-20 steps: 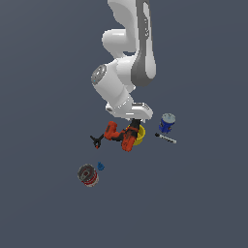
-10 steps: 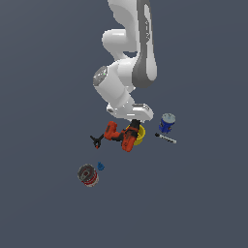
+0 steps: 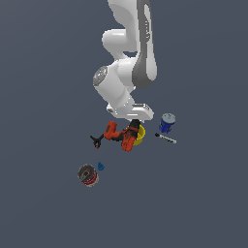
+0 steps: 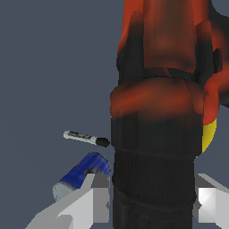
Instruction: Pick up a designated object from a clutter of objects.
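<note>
In the wrist view the drill (image 4: pixel 156 134) filled the gap between the two pale fingertips (image 4: pixel 94 197), its dark body running lengthwise straight away from the camera, so the jaws straddled it across its narrow width rather than along it. The gripper (image 4: pixel 152 201) stood open, one fingertip on each side of the body; whether the pads already touched it could not be told, and nothing looked clamped yet. A closing squeeze across that axis appeared to be what a lift would need. Just past the drill's side lay the marker (image 4: pixel 86 137) and the blue can (image 4: pixel 80 176), both clear of the fingers, and a sliver of the yellow bowl (image 4: pixel 208 136) showed against the drill's far side. In the exterior view the drill (image 3: pixel 118 135) lay flat under the arm, touching the bowl (image 3: pixel 140 136), with the clamp (image 3: pixel 95 141) by the foot of its handle and the banded can (image 3: pixel 87 175) well apart.
</note>
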{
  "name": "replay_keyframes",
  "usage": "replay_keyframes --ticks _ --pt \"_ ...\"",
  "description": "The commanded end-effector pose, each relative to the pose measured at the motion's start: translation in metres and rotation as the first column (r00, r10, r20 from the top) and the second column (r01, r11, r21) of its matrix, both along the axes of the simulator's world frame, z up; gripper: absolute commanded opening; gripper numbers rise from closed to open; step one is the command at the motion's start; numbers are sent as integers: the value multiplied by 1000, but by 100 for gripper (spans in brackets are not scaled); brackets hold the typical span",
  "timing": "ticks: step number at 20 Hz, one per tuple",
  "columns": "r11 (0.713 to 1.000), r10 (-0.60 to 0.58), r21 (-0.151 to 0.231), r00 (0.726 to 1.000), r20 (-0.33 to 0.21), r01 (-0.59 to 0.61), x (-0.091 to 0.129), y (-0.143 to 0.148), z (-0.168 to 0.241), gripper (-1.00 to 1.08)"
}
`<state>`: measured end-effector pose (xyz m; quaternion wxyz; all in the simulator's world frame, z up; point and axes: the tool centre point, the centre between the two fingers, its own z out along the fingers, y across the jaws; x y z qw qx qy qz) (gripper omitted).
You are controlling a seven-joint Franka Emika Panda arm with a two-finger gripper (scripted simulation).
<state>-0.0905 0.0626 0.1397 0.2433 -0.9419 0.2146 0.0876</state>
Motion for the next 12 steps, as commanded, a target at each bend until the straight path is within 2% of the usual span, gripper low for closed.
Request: replay_keyframes --ticks 1,6,12 --pt "1000 -1 0 1000 1 1 0 0 4 -100" --pt "1000 -1 -1 1000 1 1 1 -2 21 -100" --pt "1000 -2 -4 1000 -1 2 2 -6 61 -100"
